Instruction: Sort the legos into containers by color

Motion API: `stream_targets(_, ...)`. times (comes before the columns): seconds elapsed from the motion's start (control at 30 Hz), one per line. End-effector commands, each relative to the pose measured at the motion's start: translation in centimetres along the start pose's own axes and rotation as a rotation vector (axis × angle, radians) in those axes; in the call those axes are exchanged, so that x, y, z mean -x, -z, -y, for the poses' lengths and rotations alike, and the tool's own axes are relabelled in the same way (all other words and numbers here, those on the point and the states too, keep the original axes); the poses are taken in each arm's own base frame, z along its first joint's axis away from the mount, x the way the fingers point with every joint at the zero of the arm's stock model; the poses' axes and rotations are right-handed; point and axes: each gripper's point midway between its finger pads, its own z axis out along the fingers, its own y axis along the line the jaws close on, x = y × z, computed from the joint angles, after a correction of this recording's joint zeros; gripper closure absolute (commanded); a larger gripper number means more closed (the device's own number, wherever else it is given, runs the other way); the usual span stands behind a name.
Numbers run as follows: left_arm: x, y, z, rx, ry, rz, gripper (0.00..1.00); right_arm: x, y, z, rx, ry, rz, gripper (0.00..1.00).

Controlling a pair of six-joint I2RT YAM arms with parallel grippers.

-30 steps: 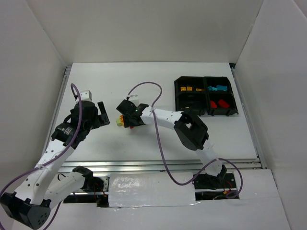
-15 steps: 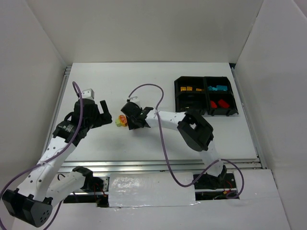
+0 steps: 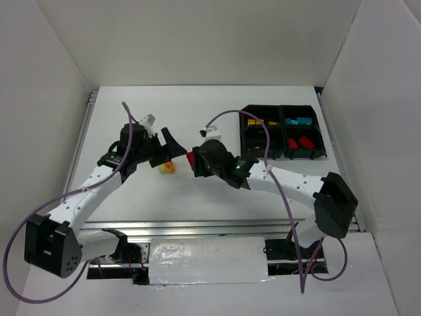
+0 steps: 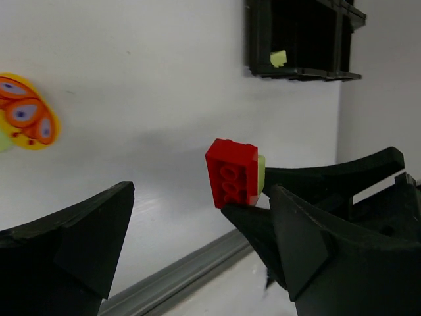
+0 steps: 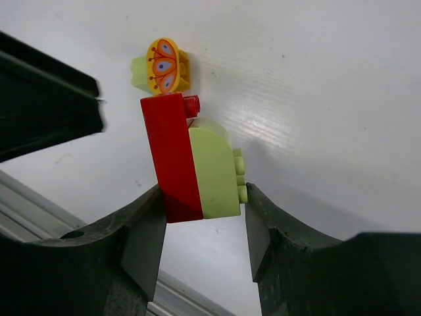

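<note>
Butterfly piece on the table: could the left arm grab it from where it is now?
Probably yes. The left gripper is open well above the butterfly piece, and nothing lies between them. The right gripper, holding the red and green bricks, sits close and might crowd it.

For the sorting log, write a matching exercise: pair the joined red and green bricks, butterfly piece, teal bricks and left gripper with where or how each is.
1 joined red and green bricks
2 butterfly piece
3 teal bricks
4 left gripper

A open, holding nothing
B in the tray's far right compartment
C lying on the table
D clamped in the right gripper

Pairs: 1-D, 2-C, 3-B, 4-A
</note>
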Motion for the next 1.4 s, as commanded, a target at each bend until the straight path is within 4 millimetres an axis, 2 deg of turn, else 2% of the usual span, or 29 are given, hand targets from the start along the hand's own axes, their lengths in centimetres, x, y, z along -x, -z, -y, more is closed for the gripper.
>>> stream_targets(0.0,0.2,-0.5,4.4,-0.225,0.047,-0.037,0.04,1.5,1.3,-1.6,0.080,-0.054,0.064,1.00)
stream_targets(0.17,0.0,-1.2,5.0,-0.245,0.064,-0.061,0.06,2.9,2.5,-2.4,0.123,-0.081,0.111,1.00)
stream_targets(0.3,-0.7,-1.6,5.5,-0.273,0.056,-0.089,0.09,3.6,2.7,-3.2,0.148,-0.077,0.122,1.00)
stream_targets(0.5,-2.1,-2.1,5.4,-0.279,0.059,-0.139,0.26,5.0,3.0,-4.0,0.167,-0.092,0.159,1.00)
stream_targets(0.6,-2.5,-2.1,5.2,-0.276,0.058,-0.151,0.50,5.6,3.2,-4.1,0.166,-0.099,0.168,1.00)
stream_targets(0.63,-2.5,-2.1,5.2,-0.276,0.055,-0.151,0.63,5.7,3.3,-4.0,0.162,-0.102,0.173,1.00)
stream_targets(0.7,-2.4,-1.9,5.6,-0.294,0.047,-0.153,0.76,5.9,3.5,-4.2,0.172,-0.110,0.185,1.00)
stream_targets(0.73,-2.3,-1.8,5.9,-0.304,0.042,-0.151,0.88,6.0,3.6,-4.3,0.177,-0.111,0.184,1.00)
stream_targets(0.8,-2.0,-1.5,6.8,-0.353,0.017,-0.143,0.93,6.0,3.7,-4.4,0.185,-0.114,0.180,1.00)
stream_targets(0.83,-2.1,-1.3,7.3,-0.382,0.008,-0.151,1.00,5.8,3.7,-4.6,0.200,-0.111,0.173,1.00)
stream_targets(0.9,-1.7,-0.9,8.0,-0.413,-0.017,-0.133,1.00,5.8,3.9,-5.0,0.226,-0.105,0.175,0.99)
stream_targets(0.93,-1.6,-0.7,8.1,-0.418,-0.023,-0.128,1.00,5.8,4.1,-5.3,0.245,-0.089,0.174,0.92)
stream_targets(0.97,-1.2,-0.5,8.3,-0.420,-0.035,-0.114,1.00,5.9,4.6,-5.8,0.285,-0.074,0.170,0.49)
stream_targets(1.0,-1.1,-0.3,8.3,-0.415,-0.054,-0.108,1.00,5.6,4.7,-5.5,0.282,-0.068,0.165,0.21)
stream_targets(1.03,-1.0,-0.1,8.3,-0.410,-0.067,-0.104,1.00,5.5,4.6,-5.1,0.277,-0.055,0.163,0.01)
stream_targets(1.07,-0.4,0.2,8.6,-0.405,-0.084,-0.087,1.00,5.6,5.4,-5.3,0.318,-0.048,0.155,0.00)
stream_targets(1.1,-0.2,0.6,8.8,-0.408,-0.117,-0.074,1.00,5.5,5.1,-4.1,0.318,-0.055,0.143,0.00)
stream_targets(1.13,-0.1,0.9,9.0,-0.407,-0.127,-0.071,1.00,5.7,5.3,-3.7,0.337,-0.059,0.141,0.00)
stream_targets(1.17,0.2,1.4,9.2,-0.417,-0.142,-0.060,1.00,5.6,6.6,-4.3,0.426,-0.050,0.120,0.00)
stream_targets(1.2,0.3,1.7,9.3,-0.427,-0.164,-0.055,1.00,5.6,6.6,-3.0,0.441,-0.052,0.108,0.00)
stream_targets(1.23,0.4,2.0,9.6,-0.442,-0.181,-0.050,1.00,5.9,7.7,-3.0,0.493,-0.019,0.116,0.00)
stream_targets(1.27,0.4,2.6,9.9,-0.470,-0.210,-0.054,1.00,5.3,9.0,-3.8,0.601,0.015,0.078,0.00)
stream_targets(1.3,0.3,3.0,10.2,-0.492,-0.228,-0.059,1.00,5.1,9.6,-3.6,0.631,0.033,0.068,0.00)
stream_targets(1.33,0.2,3.3,10.7,-0.525,-0.253,-0.057,1.00,5.7,10.4,-2.8,0.644,0.056,0.090,0.00)
stream_targets(1.37,-0.4,4.3,11.4,-0.584,-0.289,-0.080,1.00,5.3,11.5,-3.2,0.708,0.078,0.070,0.00)
